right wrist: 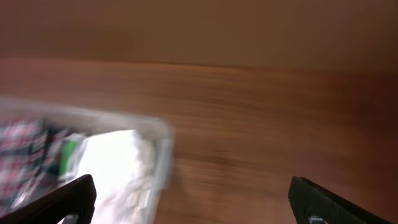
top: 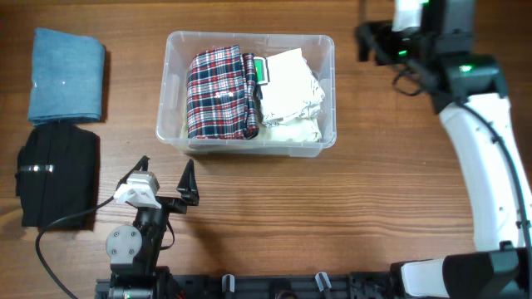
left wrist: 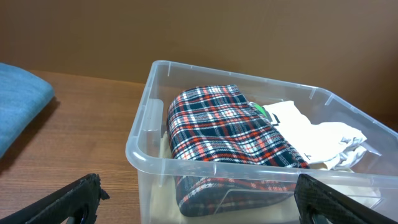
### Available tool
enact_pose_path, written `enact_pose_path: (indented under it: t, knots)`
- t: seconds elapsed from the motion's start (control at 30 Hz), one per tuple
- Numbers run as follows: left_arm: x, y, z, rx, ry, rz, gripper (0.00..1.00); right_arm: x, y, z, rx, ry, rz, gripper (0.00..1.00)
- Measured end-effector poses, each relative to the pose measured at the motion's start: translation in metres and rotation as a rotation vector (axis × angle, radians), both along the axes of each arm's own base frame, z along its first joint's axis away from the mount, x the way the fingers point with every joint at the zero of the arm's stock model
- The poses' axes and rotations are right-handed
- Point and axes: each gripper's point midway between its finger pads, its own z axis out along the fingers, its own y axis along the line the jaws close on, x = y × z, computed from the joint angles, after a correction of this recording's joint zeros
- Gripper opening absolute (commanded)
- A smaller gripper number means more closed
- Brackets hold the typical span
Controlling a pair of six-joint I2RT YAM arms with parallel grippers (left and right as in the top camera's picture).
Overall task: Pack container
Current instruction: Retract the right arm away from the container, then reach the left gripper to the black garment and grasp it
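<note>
The clear plastic container (top: 179, 133) stands at the table's middle back. It holds a folded plaid cloth (top: 219, 93) on the left and white cloth (top: 291, 91) on the right. In the left wrist view the container (left wrist: 146, 146) is close ahead, with the plaid cloth (left wrist: 224, 134) inside. My left gripper (top: 166, 178) is open and empty just in front of the container. My right gripper (top: 370, 41) is open and empty, up beside the container's far right corner. The right wrist view is blurred and shows the container's corner (right wrist: 163, 155) at the left.
A folded blue cloth (top: 66, 75) lies at the far left. A folded black cloth (top: 58, 174) lies in front of it, left of my left gripper. The blue cloth also shows in the left wrist view (left wrist: 18, 106).
</note>
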Motion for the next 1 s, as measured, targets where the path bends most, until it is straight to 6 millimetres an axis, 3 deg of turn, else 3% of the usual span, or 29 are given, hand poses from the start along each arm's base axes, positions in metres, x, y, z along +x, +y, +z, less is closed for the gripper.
enact_pose_path:
  t: [0.03, 0.07, 0.17, 0.23, 0.4, 0.47, 0.6, 0.67, 0.77, 0.83, 0.93, 1.0]
  knots:
    - [0.000, 0.000, 0.000, 0.000, 0.000, 0.000, 1.00, 0.003, -0.023, -0.004, 0.033, 0.013, -0.077, 1.00]
    - [0.000, 0.000, 0.000, 0.000, -0.001, 0.000, 1.00, 0.007, -0.061, -0.012, 0.090, 0.036, -0.200, 1.00]
    - [0.000, 0.000, 0.000, 0.000, 0.000, 0.001, 1.00, 0.006, -0.113, -0.025, 0.176, 0.062, -0.371, 1.00]
    - [0.000, 0.000, 0.000, 0.000, -0.001, 0.002, 1.00, 0.005, -0.138, -0.034, 0.209, 0.079, -0.447, 1.00]
    - [0.001, 0.000, 0.016, -0.009, -0.069, -0.002, 1.00, 0.007, -0.140, -0.042, 0.231, 0.098, -0.465, 1.00]
    - [-0.002, -0.004, 0.042, -0.036, -0.162, -0.024, 1.00, 0.007, -0.140, -0.042, 0.233, 0.098, -0.466, 1.00]
    - [-0.006, 0.001, 0.085, -0.060, -0.132, -0.007, 1.00, 0.007, -0.140, -0.042, 0.233, 0.098, -0.466, 1.00]
    - [0.002, 0.011, 0.117, -0.063, -0.063, 0.032, 1.00, 0.007, -0.140, -0.042, 0.233, 0.097, -0.465, 1.00]
    - [0.027, 0.024, 0.143, -0.076, 0.095, 0.074, 1.00, 0.007, -0.140, -0.043, 0.233, 0.101, -0.466, 1.00]
    - [0.042, 0.031, 0.138, -0.032, 0.409, 0.080, 1.00, 0.007, -0.139, -0.043, 0.235, 0.102, -0.464, 1.00]
    - [0.064, 0.034, 0.158, 0.093, 0.554, 0.029, 1.00, 0.007, -0.139, -0.043, 0.236, 0.102, -0.463, 1.00]
    - [0.070, 0.036, 0.152, 0.132, 0.596, 0.013, 1.00, 0.007, -0.139, -0.043, 0.238, 0.102, -0.461, 1.00]
